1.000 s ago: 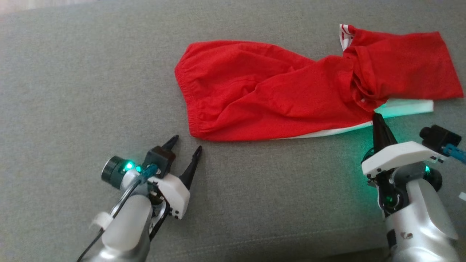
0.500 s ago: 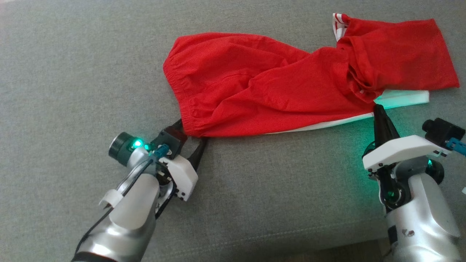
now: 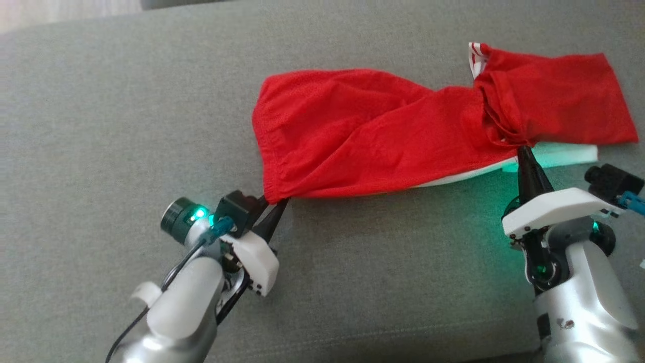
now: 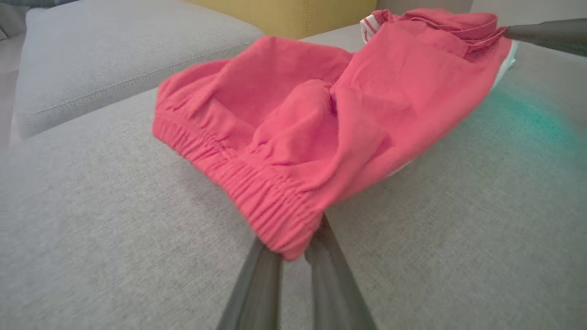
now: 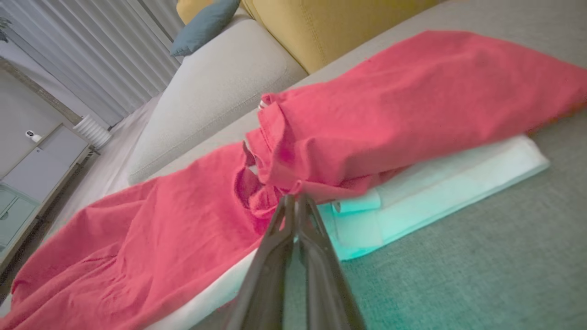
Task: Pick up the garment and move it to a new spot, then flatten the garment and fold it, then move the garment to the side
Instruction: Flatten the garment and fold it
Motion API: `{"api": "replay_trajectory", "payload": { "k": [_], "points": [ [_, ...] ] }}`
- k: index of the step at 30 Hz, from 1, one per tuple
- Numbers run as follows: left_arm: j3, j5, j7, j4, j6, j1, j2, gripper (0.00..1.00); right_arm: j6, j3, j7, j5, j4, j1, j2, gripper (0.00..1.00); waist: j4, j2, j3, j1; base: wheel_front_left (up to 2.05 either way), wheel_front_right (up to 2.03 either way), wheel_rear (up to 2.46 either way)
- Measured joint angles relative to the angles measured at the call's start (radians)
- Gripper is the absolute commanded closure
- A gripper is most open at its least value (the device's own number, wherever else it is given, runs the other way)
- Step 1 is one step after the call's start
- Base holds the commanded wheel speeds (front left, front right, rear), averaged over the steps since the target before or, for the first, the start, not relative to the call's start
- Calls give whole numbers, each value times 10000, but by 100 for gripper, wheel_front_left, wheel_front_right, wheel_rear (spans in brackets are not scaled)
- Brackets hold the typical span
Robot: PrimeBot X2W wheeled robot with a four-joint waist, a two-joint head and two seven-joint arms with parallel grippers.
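Note:
The garment [image 3: 393,131] is a pair of red shorts with white trim, stretched sideways across a grey sofa seat [image 3: 101,126]. My left gripper [image 3: 272,201] is shut on the near corner of its elastic waistband. In the left wrist view that gathered corner [image 4: 279,215] sits pinched between my left gripper [image 4: 293,254] fingers. My right gripper [image 3: 520,150] is shut, its tips pinching the bunched fabric between the two legs. The right wrist view shows the right gripper [image 5: 296,199] closed at the crumpled red fold of the garment [image 5: 390,101], white trim just beneath.
A second grey cushion [image 4: 114,50] lies beyond the garment, with a yellow backrest [image 5: 321,27] and a blue pillow [image 5: 204,25] behind. The seat's front seam [image 3: 352,335] runs close to both arms. Open grey seat stretches to the left.
My left gripper moved forward to the waistband corner and closed on it. The garment now looks pulled straighter between the two grippers. The right gripper stayed shut. The head camera shifted slightly.

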Motion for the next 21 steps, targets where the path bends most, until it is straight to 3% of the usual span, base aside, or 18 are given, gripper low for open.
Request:
{"api": "replay_trajectory", "payload": {
  "k": [8,17,21],
  "points": [
    [-408,-895,31,-1049,0,317,865,100,0,617,-17,35,-1024,147,-2,100,258,0,-850,0,0,0,0],
    [-562,-1996,1220,-2909,0,735,2165,100,0,1072,-113,-466,-2610,992,0,100,486,0,-1723,0,0,0,0],
    [-280,-2500,1758,-3960,123,1379,2445,100,0,1047,-102,-439,-3300,1569,0,100,545,0,-2036,0,0,0,0]
  ]
}}
